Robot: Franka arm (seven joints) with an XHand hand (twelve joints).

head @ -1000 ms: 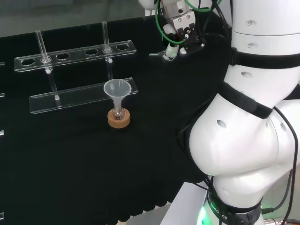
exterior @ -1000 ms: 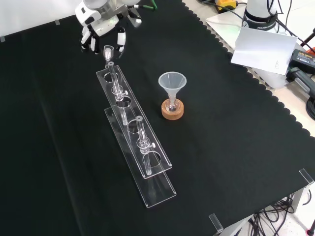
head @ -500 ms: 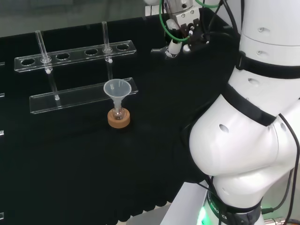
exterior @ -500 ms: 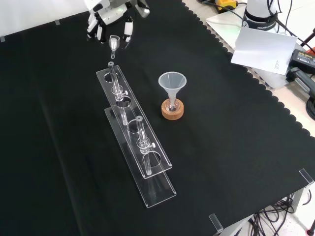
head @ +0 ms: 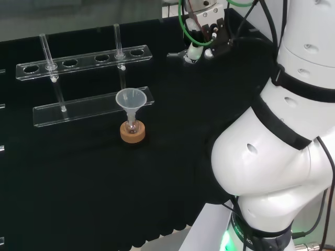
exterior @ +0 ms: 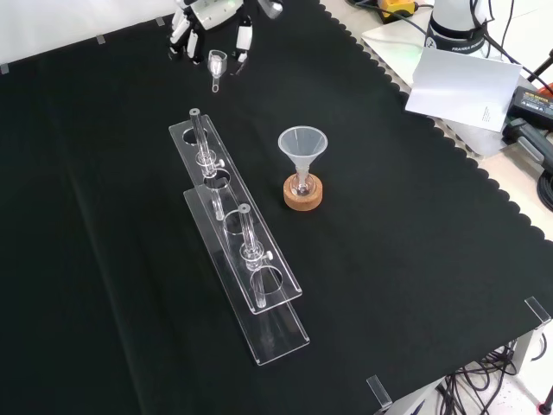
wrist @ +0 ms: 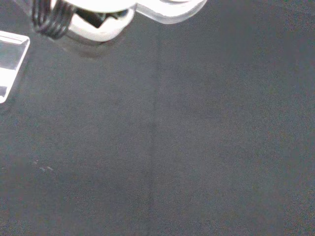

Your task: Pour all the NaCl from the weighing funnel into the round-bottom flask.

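In the front view the hand (exterior: 210, 15) is at the top, above the cloth, with its fingers pinching a small clear weighing funnel (exterior: 216, 62) that hangs between them, stem down. From the head view, the hand (head: 207, 30) is at the far right of the bench and the weighing funnel (head: 179, 54) pokes out to its left. The round-bottom flask (exterior: 301, 185) stands in a cork ring (exterior: 303, 199) mid-cloth, with a clear funnel (exterior: 302, 142) in its neck. That flask (head: 132, 126) is well to the left of the hand in the head view.
A long clear test-tube rack (exterior: 270, 289) with two glass tubes stands left of the flask in the front view, and behind it in the head view as the rack (head: 84, 59). One rack corner (wrist: 10, 64) is in the wrist view at the left edge, left of the blurred hand (wrist: 101, 17). Papers and cables lie beyond the cloth's right edge.
The hand has carried the weighing funnel up and to the right in the front view, away from the rack's end tube. Flask, funnel and rack have not moved.
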